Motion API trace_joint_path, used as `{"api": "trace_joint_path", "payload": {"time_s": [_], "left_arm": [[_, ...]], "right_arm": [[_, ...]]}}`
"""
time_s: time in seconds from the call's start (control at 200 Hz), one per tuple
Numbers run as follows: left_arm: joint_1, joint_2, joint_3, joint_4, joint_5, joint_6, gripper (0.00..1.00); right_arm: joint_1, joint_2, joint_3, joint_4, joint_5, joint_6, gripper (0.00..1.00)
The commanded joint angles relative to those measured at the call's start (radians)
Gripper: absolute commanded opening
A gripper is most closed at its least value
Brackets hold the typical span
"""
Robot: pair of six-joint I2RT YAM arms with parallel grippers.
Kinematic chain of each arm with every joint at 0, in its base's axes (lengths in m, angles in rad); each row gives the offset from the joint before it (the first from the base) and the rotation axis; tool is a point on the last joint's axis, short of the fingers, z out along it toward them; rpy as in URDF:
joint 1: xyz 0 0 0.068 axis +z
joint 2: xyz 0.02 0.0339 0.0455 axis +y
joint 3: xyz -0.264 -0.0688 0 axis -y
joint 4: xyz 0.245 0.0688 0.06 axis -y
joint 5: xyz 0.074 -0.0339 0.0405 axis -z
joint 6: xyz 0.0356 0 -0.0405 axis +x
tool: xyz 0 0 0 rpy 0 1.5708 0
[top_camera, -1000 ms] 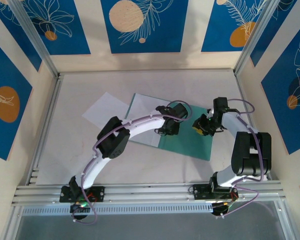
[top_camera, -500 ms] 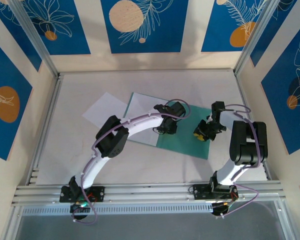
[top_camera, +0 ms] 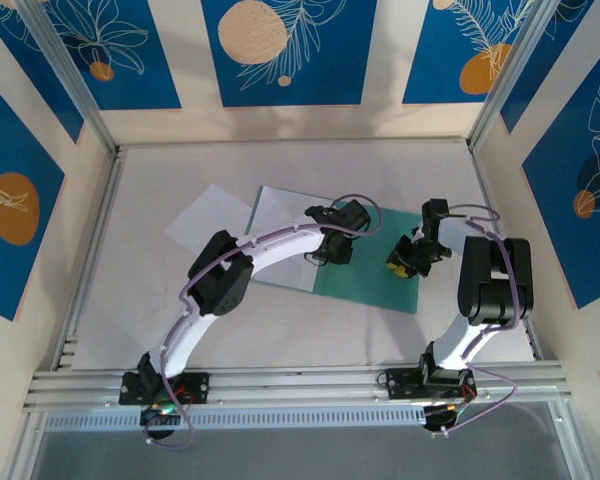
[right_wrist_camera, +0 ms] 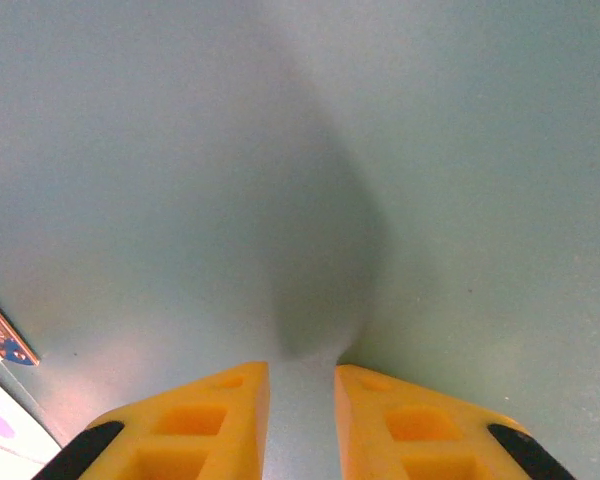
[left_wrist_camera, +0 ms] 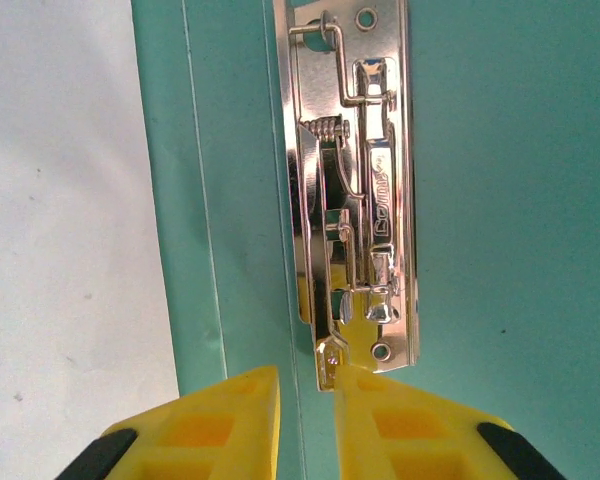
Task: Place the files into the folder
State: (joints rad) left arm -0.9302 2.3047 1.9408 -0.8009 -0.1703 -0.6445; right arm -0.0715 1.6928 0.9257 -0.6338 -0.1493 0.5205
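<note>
Our left gripper (left_wrist_camera: 307, 378), narrowly parted, sits at the lever tip of the clip (left_wrist_camera: 365, 180), whose long axis runs straight ahead. Our right gripper (right_wrist_camera: 300, 378), narrow and empty, hovers over the folder (right_wrist_camera: 430, 150). One sheet (left_wrist_camera: 70, 200) lies on its left leaf, the other sheet (top_camera: 205, 222) just leftward. Against a second ago, the right arm (top_camera: 490, 285) reaches lower.

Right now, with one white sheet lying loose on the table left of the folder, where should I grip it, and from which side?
Grip the loose sheet at its left corner, bringing the left hand in low from the left. It lies flat and turned diamond-wise: that corner points onto bare table, away from the folder, while its right corner meets the folder's edge.
</note>
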Motion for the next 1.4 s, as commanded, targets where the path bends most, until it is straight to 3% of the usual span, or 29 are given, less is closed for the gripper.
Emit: {"api": "trace_joint_path", "payload": {"time_s": [0.0,0.185,1.395], "left_arm": [[0.003,-0.034,0.002,-0.017,-0.011,0.009,0.22],[-0.007,-0.029,0.004,-0.012,-0.001,0.006,0.26],[-0.027,0.024,0.035,-0.037,0.013,-0.007,0.22]], "right_arm": [[0.008,0.024,0.008,0.0,0.007,-0.019,0.27],[0.01,0.025,0.01,0.0,0.005,-0.02,0.27],[0.015,0.028,0.012,0.006,-0.007,-0.023,0.27]]}}
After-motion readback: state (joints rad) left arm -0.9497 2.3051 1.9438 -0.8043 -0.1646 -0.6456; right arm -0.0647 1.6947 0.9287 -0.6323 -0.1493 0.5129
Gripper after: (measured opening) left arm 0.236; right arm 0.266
